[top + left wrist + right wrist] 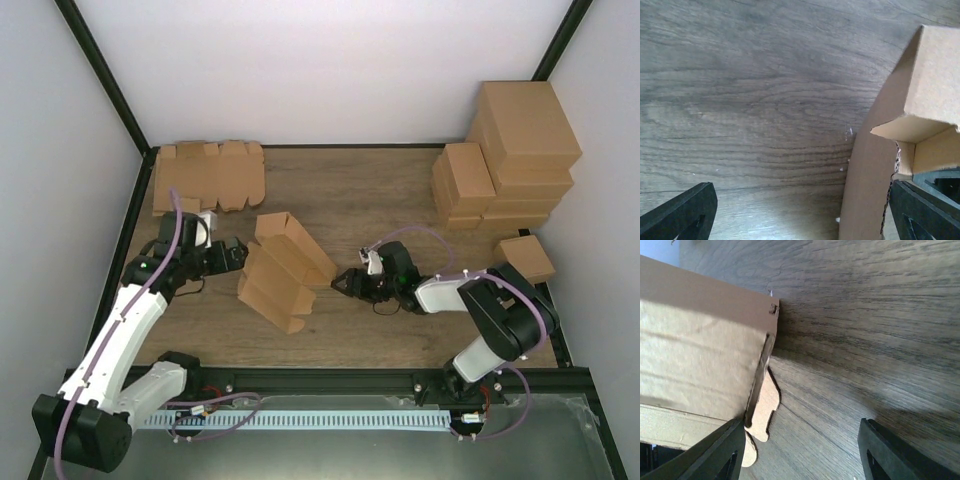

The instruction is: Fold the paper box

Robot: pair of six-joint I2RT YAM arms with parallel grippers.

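From the top view, the paper box [283,270] lies about mid-table on the wooden table [380,200], between the two arms. It is half folded, with its walls raised and a long panel slanting up on its far right side. What is inside it cannot be seen from here. The left gripper [238,255] sits just beside the box's left end, and the right gripper [345,282] is just beside its right end. A stack of flat cardboard sheets [208,175] lies at the far left corner. Closed brown boxes [510,150] are piled at the far right, their contents hidden, and one small closed box [527,258] sits alone near the right edge.

In the left wrist view, the fingers [680,212] stand wide apart, one at each lower corner of the view, with mostly bare wood between them. The box's wall and a folded corner rise close against one finger, but nothing is clamped.

In the right wrist view, the fingers [900,450] are also apart and grip nothing. The box fills the other side of the view, and a small notched tab [764,407] pokes out from its lower edge just above one fingertip.
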